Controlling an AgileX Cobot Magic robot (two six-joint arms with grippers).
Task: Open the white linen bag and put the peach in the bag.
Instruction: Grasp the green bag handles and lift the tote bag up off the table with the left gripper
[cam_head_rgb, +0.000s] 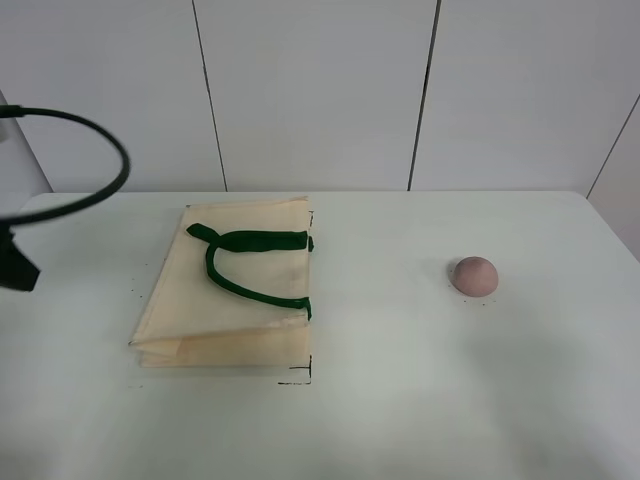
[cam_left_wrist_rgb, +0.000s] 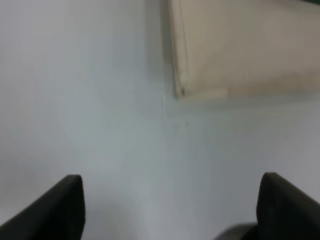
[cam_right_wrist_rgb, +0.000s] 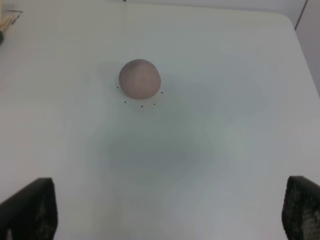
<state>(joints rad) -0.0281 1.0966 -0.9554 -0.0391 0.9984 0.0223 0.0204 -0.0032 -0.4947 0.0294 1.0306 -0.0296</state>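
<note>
The white linen bag (cam_head_rgb: 232, 300) lies flat and closed on the white table, left of centre, with its dark green handles (cam_head_rgb: 245, 262) resting on top. The peach (cam_head_rgb: 474, 275) sits alone on the table to the right, well apart from the bag. My left gripper (cam_left_wrist_rgb: 172, 200) is open and empty over bare table, with a corner of the bag (cam_left_wrist_rgb: 240, 50) ahead of it. My right gripper (cam_right_wrist_rgb: 170, 200) is open and empty, with the peach (cam_right_wrist_rgb: 140, 78) ahead of it and some way off. Neither gripper touches anything.
A black cable loop (cam_head_rgb: 100, 190) and a dark part of the left arm (cam_head_rgb: 15, 265) show at the far left edge. Small black marks (cam_head_rgb: 298, 378) are drawn on the table at the bag's corner. A white panelled wall (cam_head_rgb: 320, 90) stands behind the table.
</note>
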